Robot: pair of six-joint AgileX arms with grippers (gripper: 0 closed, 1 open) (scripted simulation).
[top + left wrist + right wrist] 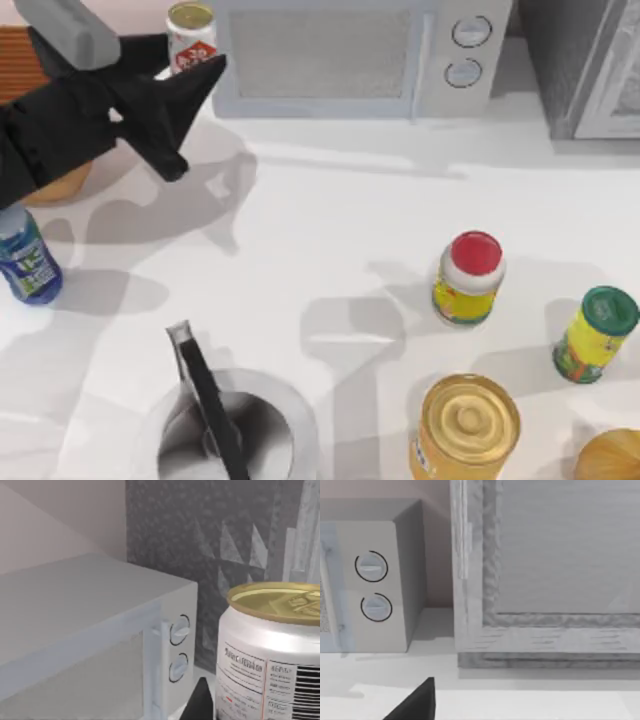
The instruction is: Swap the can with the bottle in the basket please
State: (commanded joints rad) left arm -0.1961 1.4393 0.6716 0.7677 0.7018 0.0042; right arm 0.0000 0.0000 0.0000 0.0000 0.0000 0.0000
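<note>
The left arm is hanging highest over the table (330, 220), closest to the overhead camera, reaching across the back-left corner. The left gripper (200, 115) is closed on the can, holding it between its fingers (178, 160).

The microwave (340, 55) is sitting along the back edge, with a grey cabinet (590, 70) at the back right. The basket (20, 60) is lying at the back left, mostly hidden beneath the arm.

The big can (467, 425) is standing at the front right. The jar (468, 278) is standing just behind it, and the green bottle (596, 335) is standing near the right edge.

The bottle (28, 262) is standing on the table at the left edge, just in front of the basket and outside it.

The can (192, 35) is held upright in the air near the microwave's left side, between the two left fingers. In the left wrist view it is looming close, held by the gripper.

The right gripper (417, 702) is facing the microwave's knobs and the cabinet; whether it is open or closed cannot be told.
</note>
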